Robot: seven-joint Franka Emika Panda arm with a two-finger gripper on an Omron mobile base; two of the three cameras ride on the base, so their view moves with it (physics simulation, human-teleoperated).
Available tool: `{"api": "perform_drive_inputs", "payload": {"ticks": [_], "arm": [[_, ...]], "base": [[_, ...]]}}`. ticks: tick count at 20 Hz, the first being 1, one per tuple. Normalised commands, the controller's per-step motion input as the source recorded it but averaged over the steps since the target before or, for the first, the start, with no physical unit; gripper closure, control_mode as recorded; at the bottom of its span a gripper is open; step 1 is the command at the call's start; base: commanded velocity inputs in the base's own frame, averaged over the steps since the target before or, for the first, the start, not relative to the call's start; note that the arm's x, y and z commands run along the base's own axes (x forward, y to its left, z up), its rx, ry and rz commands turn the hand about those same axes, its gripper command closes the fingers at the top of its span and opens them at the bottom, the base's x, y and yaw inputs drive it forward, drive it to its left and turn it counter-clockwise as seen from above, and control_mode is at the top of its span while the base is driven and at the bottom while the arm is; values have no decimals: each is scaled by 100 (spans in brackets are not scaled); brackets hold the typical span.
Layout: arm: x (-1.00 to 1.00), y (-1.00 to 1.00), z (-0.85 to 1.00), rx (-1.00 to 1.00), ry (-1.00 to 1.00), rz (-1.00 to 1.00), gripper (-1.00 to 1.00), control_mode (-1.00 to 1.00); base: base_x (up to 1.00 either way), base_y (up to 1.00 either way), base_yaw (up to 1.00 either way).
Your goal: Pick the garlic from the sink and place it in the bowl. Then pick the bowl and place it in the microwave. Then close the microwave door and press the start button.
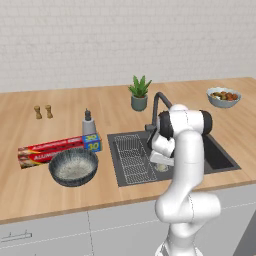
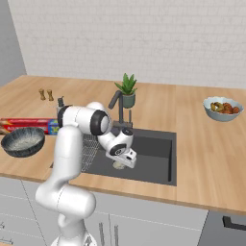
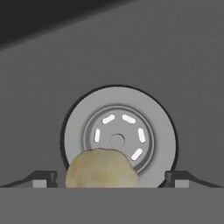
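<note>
Gripper (image 3: pixel 111 179) low inside sink (image 1: pixel 220 157), jaws spread wide, nothing held. In hand view, fingertips (image 3: pixel 43 178) flank garlic (image 3: pixel 101 169); bulb sits at 6 o'clock edge of round drain (image 3: pixel 120 135), between tips, gap each side.

Garlic judged light, firm core, papery skin, rounded so may roll or slip. Best grip: across widest belly, tips level on both sides. Close gently.

Bowl (image 1: pixel 73 167) on counter at 9 o'clock from sink, upright, just beside foil box (image 1: pixel 57 150).
</note>
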Motion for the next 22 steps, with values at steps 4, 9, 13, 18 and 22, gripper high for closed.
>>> {"api": "perform_drive_inputs", "payload": {"ticks": [4, 9, 13, 18, 22], "arm": [[0, 4, -23, 0, 2, 0, -100, -100], [0, 27, -25, 0, 4, 0, 100, -100], [0, 25, -3, 0, 0, 0, 100, -100], [-11, -10, 25, 0, -2, 0, 100, -100], [-12, -50, 74, 0, -11, -6, 100, -100]], "base": [[0, 0, 0], [0, 0, 0], [0, 0, 0], [0, 0, 0], [0, 0, 0]]}}
